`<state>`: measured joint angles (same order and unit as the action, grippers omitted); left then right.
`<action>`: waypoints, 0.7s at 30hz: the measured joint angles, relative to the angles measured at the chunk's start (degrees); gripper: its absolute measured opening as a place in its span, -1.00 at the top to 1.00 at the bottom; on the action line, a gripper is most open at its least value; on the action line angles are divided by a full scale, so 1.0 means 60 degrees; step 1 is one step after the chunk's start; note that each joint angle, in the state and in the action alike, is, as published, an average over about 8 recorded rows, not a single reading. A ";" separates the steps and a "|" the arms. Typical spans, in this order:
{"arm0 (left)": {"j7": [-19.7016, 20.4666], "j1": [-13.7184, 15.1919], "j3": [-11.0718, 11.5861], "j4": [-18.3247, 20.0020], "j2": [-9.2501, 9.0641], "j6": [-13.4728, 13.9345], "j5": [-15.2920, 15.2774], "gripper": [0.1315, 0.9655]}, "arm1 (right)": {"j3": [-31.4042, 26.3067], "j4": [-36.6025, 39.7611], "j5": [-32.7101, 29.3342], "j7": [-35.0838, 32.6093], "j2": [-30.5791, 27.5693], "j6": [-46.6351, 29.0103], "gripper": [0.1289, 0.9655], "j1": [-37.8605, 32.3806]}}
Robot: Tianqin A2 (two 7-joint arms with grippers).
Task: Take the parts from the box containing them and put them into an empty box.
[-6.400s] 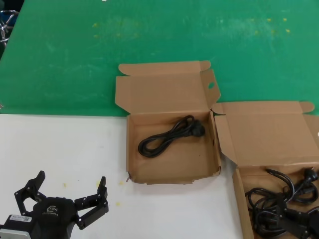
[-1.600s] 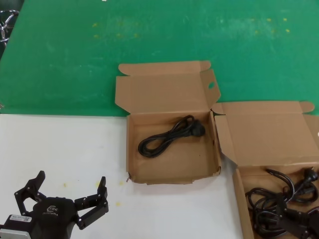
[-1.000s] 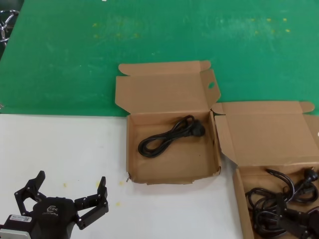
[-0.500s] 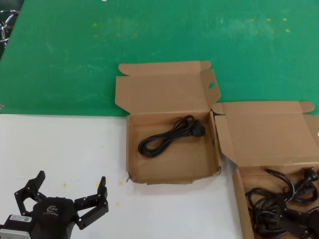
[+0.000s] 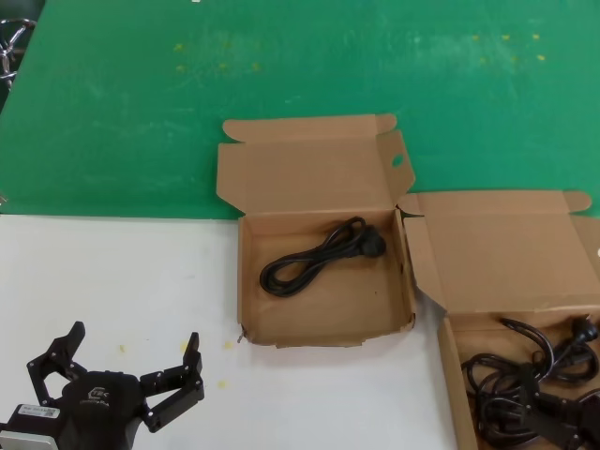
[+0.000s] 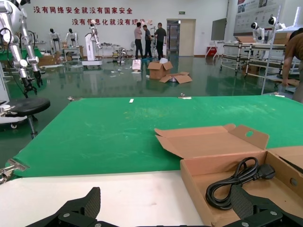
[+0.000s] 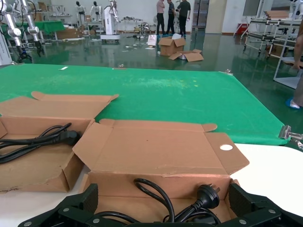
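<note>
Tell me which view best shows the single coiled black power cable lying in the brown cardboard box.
Head view: the whole coiled black power cable shows from above. Left wrist shows it low, side-on; right wrist only part of it.

Red Chinese characters reading "没有网络安全就没有国家安全" run along the white hall wall [image 6: 118, 28] behind the workspace.

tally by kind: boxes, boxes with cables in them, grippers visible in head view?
Cardboard boxes: 2, the left box and the right box
Boxes holding black cables: 2, one cable in the first, a tangled pile in the second
Grippers in head view: 2, left gripper, open, and part of the right gripper
Total: 6
</note>
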<state>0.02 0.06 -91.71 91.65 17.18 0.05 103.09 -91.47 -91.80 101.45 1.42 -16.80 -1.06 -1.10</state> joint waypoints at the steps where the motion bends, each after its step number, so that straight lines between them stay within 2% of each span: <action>1: 0.0000 0.0000 0.0000 0.0000 0.0000 0.0000 0.0000 -1.00 | 0.0000 0.0000 0.0000 0.0000 0.0000 0.0000 -1.00 0.0000; 21: 0.0000 0.0000 0.0000 0.0000 0.0000 0.0000 0.0000 -1.00 | 0.0000 0.0000 0.0000 0.0000 0.0000 0.0000 -1.00 0.0000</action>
<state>0.02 0.06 -91.71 91.65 17.18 0.05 103.09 -91.47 -91.80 101.45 1.42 -16.80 -1.06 -1.10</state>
